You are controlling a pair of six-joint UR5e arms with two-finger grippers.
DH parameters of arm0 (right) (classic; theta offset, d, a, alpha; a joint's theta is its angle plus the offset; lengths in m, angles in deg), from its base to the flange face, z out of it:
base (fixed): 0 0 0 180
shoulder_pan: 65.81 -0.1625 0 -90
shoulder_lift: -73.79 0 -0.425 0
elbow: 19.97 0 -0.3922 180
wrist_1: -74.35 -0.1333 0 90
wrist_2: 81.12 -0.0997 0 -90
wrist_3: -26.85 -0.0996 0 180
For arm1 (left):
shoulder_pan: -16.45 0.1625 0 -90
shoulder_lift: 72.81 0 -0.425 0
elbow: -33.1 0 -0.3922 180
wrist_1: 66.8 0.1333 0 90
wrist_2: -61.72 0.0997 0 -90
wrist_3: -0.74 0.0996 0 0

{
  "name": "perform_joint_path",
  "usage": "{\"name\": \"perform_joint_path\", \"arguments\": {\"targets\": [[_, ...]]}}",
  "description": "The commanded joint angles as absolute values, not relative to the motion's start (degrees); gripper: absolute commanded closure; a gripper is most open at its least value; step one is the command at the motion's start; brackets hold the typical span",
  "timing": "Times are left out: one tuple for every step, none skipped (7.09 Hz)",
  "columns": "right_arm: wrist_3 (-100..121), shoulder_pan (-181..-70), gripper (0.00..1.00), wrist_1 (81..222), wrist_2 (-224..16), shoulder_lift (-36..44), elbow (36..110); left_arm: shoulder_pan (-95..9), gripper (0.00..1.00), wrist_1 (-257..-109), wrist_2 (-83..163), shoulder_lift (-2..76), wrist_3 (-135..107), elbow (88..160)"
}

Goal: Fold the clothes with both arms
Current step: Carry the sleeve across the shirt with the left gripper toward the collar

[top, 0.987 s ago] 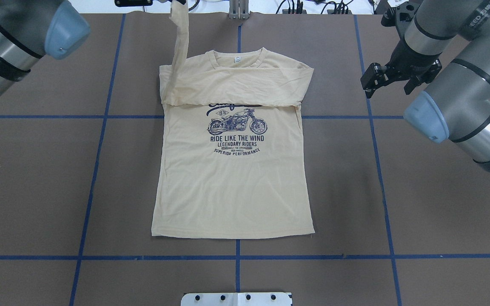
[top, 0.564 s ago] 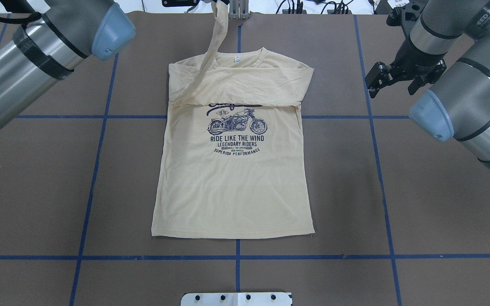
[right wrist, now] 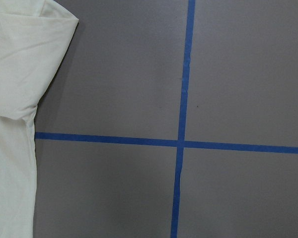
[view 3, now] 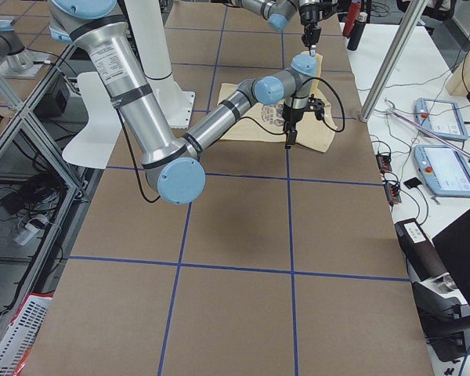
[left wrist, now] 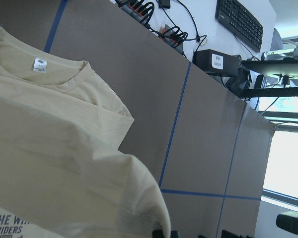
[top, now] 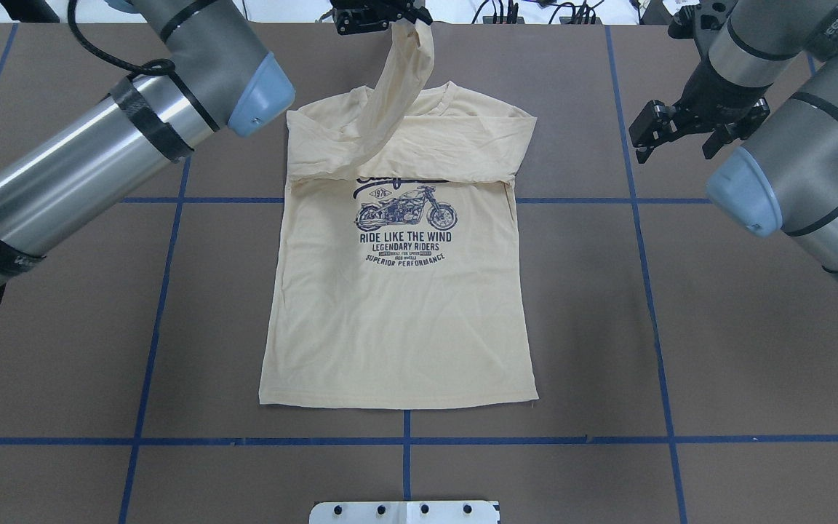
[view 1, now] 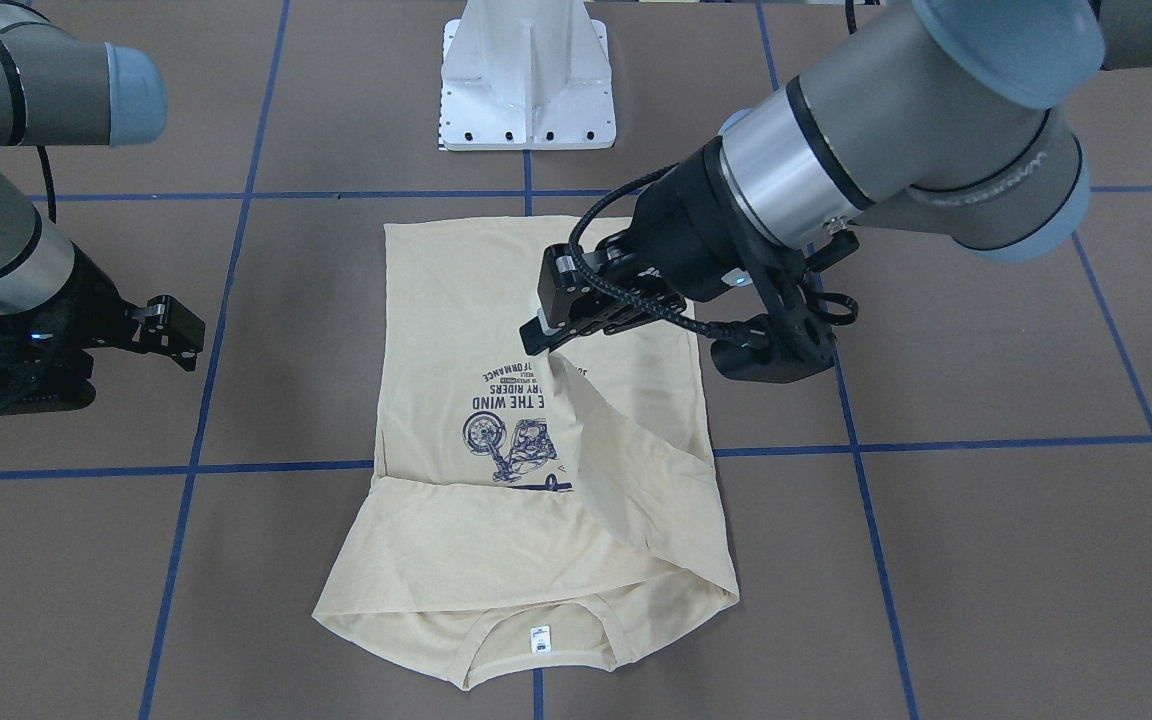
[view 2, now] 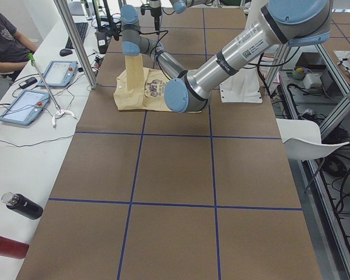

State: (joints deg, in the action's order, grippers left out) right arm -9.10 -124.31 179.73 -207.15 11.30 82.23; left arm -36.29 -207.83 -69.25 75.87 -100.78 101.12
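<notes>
The left gripper [view 1: 540, 340], jaws pinched on the sleeve [top: 398, 91] of the T-shirt [top: 397, 320], holds it raised at top centre, likely for folding across; the right gripper [top: 673, 138] hangs spread, empty.

Table [top: 681, 327] open along T-shirt [top: 397, 320] hem and flanks. Collar end open too: the table beyond it is clear.

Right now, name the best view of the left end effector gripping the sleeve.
Front-facing view: the left end effector pinches the raised sleeve unobstructed. Overhead crops it at the top edge; left wrist shows mostly cloth; side views, too distant.
</notes>
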Motion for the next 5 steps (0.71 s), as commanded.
{"name": "perform_joint_path", "arguments": {"targets": [[-9.1,-124.4,0.00,179.7,-207.1,11.2,81.9,-32.3,1.00,-211.4,-63.6,76.7,-100.8,96.8],[-9.1,-124.3,0.00,179.7,-207.1,11.2,81.8,-30.2,1.00,-211.4,-60.8,76.6,-100.8,96.7],[-9.1,-124.3,0.00,179.7,-207.1,11.2,81.7,-28.8,1.00,-211.5,-59.4,76.6,-100.7,96.3],[-9.2,-124.3,0.00,179.8,-207.2,11.2,81.8,-27.1,1.00,-211.6,-57.0,76.7,-100.7,95.6],[-9.2,-124.3,0.00,179.8,-207.1,11.2,81.8,-24.9,1.00,-216.1,-54.2,76.7,-100.7,92.6]]}}
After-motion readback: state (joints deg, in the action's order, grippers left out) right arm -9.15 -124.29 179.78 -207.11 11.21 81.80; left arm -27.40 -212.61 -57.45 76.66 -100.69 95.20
